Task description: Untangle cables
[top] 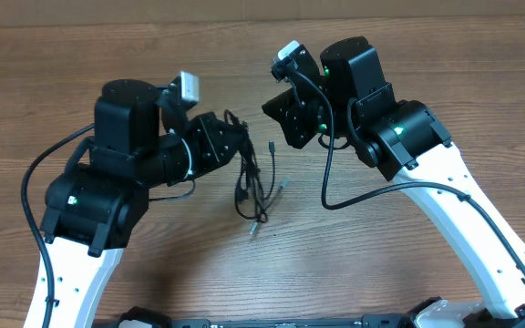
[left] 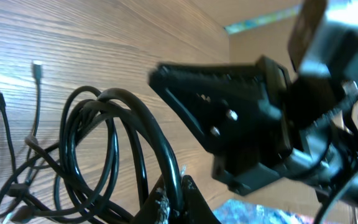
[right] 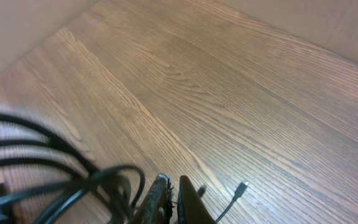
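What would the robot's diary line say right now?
step: untangling | left gripper: shut on cables | right gripper: shut, beside the cables | loose plugs: hanging in the air

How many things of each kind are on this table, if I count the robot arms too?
Robot arms: 2
Wrist cameras: 2
Tangled bundle of black cables: 1 (the single cables in it cannot be counted)
Total: 5

cables held up above the table between the two arms, left gripper at their far loop, right gripper just right of it, plug ends hanging nearer the arm bases
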Robot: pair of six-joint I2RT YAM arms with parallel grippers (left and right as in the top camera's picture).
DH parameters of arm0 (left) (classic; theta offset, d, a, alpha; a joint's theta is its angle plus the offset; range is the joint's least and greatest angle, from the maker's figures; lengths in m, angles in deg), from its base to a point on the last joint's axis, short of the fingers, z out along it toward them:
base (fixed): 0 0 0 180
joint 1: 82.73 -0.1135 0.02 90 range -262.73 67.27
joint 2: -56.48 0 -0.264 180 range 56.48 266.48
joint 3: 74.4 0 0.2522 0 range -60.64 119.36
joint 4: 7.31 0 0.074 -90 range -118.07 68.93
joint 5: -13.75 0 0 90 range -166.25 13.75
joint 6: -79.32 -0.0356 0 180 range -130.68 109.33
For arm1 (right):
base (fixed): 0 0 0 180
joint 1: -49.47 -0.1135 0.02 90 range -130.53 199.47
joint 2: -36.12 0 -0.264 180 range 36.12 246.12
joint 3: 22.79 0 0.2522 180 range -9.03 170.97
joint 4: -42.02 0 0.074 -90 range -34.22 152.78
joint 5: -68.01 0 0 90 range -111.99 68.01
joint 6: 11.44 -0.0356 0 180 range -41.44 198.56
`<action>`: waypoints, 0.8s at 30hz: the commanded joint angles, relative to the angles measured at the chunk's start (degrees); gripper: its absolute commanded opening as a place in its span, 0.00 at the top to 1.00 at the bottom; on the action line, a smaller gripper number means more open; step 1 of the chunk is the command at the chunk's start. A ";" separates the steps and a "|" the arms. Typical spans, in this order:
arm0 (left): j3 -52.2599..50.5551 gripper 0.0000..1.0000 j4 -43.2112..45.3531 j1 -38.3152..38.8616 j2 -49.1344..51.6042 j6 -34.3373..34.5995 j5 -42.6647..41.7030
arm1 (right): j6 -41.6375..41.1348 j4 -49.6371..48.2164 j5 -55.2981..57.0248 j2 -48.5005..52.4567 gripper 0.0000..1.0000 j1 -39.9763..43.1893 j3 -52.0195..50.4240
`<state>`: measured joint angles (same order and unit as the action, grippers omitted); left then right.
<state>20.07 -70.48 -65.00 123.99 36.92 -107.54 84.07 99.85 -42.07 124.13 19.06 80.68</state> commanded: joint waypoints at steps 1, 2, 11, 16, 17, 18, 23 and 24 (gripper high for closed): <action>0.79 0.96 1.42 0.61 -1.20 -1.20 -0.87 | -1.25 -0.09 2.47 -1.33 0.96 0.15 1.53; 0.79 0.96 1.42 0.37 -1.20 -1.20 -0.46 | -1.25 0.15 2.47 -1.33 0.96 0.15 1.53; 0.79 0.96 1.42 -2.78 -1.20 -1.36 0.85 | -0.92 5.20 -0.35 -1.33 0.43 0.63 1.53; 0.79 0.96 1.33 -4.39 -1.20 -2.78 0.55 | 7.72 6.64 -9.81 -1.33 0.43 0.63 1.53; 0.79 0.96 1.33 -4.70 -1.20 -2.84 0.09 | 9.75 6.88 -12.07 -1.33 0.40 0.63 1.53; 0.79 0.96 1.38 -5.09 -1.20 -2.82 -0.57 | 11.69 7.13 -14.10 -1.33 0.38 0.63 1.53; 0.79 0.96 1.42 -7.28 -1.20 -2.86 -3.98 | 19.50 8.00 -22.18 -1.33 0.32 0.52 1.53; 0.79 0.96 1.49 -7.50 -1.20 -2.84 -4.98 | 21.11 8.13 -24.06 -1.33 0.31 0.52 1.53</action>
<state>20.05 -69.52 -71.51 123.99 35.59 -108.68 97.73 107.94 -57.87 124.13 19.45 80.68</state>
